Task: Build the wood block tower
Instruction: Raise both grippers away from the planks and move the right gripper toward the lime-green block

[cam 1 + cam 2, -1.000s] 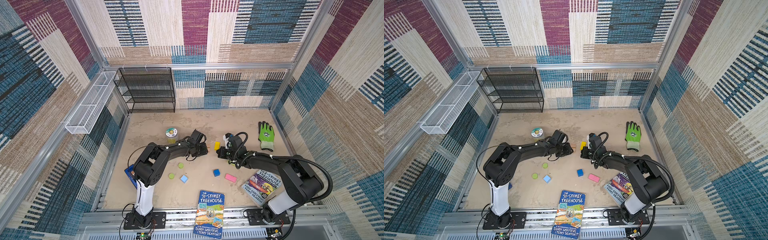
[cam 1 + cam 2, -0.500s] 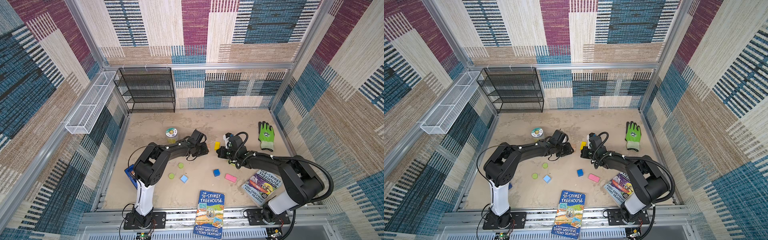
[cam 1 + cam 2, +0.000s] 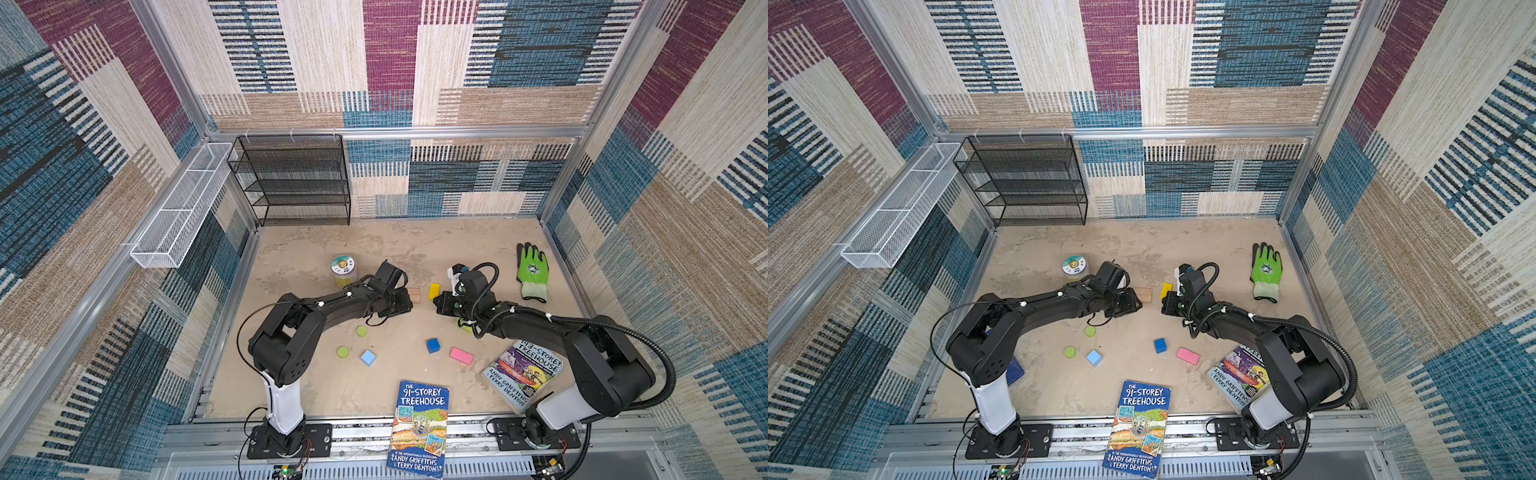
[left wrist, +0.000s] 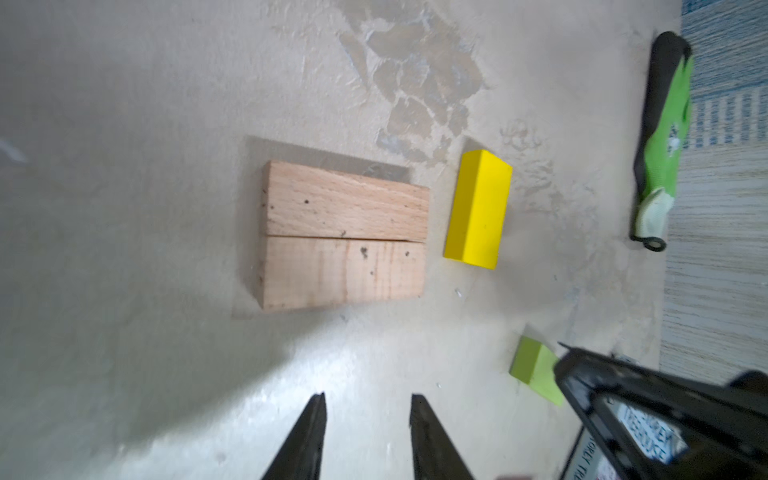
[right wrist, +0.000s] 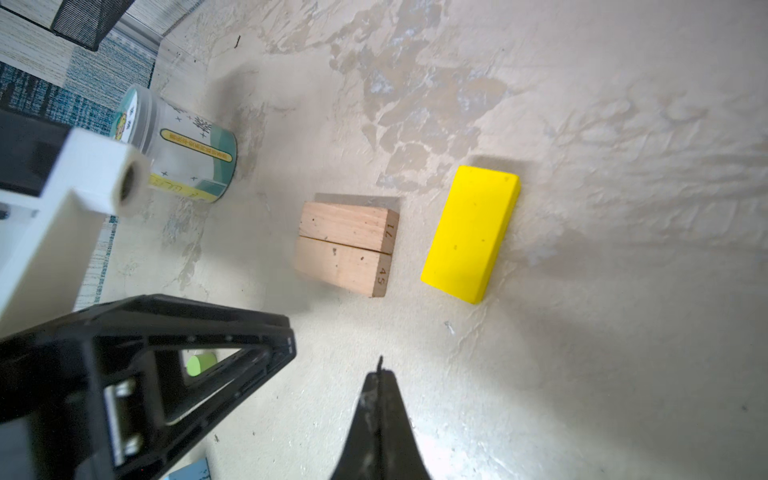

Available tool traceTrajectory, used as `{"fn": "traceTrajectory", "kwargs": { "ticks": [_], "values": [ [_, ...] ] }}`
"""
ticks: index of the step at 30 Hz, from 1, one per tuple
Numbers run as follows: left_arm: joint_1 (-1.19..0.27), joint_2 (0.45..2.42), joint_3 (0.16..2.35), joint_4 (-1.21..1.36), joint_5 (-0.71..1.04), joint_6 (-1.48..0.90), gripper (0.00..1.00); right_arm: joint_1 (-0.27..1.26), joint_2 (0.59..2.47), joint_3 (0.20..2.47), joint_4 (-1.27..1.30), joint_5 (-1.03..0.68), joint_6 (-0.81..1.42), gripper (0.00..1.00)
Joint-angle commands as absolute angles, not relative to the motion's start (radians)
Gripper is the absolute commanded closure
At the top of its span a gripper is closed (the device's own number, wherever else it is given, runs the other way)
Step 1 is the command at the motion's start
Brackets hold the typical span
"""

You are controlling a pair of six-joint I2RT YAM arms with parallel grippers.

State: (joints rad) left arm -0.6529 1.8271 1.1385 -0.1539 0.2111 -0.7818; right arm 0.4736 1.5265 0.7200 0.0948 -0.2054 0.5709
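Left wrist view gives you the clearest read: the left pincer (image 4: pixel 368 401) has its jaws a little apart with nothing between them, its tips pointing at the two tan bars (image 4: pixel 345 235) from just short of them. Over the last second the left arm has drawn up and back from the bars in the top views, while the right has barely shifted. The left jaws have also eased slightly wider, which suggests you have just let go of the bars.

The bars lie flat on the bench (image 4: pixel 124 166), long sides touching, about midway between its left and right edges and between the two pincers. The yellow oblong (image 4: pixel 478 210) lies just beside their ends, not touching them. The right pincer (image 5: pixel 380 374) is pressed together and empty, aimed at the same pair from the other side. The lime oblong (image 4: pixel 534 372) is partly hidden behind it.

Nothing is stacked yet, so you are at the very start, with the tan pair likely serving as the base. The dark-blue cube (image 3: pixel 432 345), pink oblong (image 3: pixel 461 356), light-blue cube (image 3: pixel 368 357) and both lime round pieces (image 3: pixel 361 331) lie scattered nearer the front edge, well apart from the bars. The yellow oblong looks the easiest next pick. Mind that a low approach could nudge the bars apart.
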Motion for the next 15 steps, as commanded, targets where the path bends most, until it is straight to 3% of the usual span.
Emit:
{"fn": "traceTrajectory", "kwargs": {
  "ticks": [1,9,15],
  "values": [
    [-0.653,1.751,1.114,-0.184,0.16,-0.757,0.62,0.475,1.5,0.729,0.077,-0.178,0.573,1.0],
    [-0.652,1.539,1.169,-0.322,-0.041,-0.587,0.62,0.477,1.42,0.734,-0.043,-0.092,0.583,0.99],
    [-0.627,1.466,1.282,-0.416,-0.162,-0.429,0.52,0.511,1.345,0.735,-0.164,0.005,0.621,0.94]
  ]
}}
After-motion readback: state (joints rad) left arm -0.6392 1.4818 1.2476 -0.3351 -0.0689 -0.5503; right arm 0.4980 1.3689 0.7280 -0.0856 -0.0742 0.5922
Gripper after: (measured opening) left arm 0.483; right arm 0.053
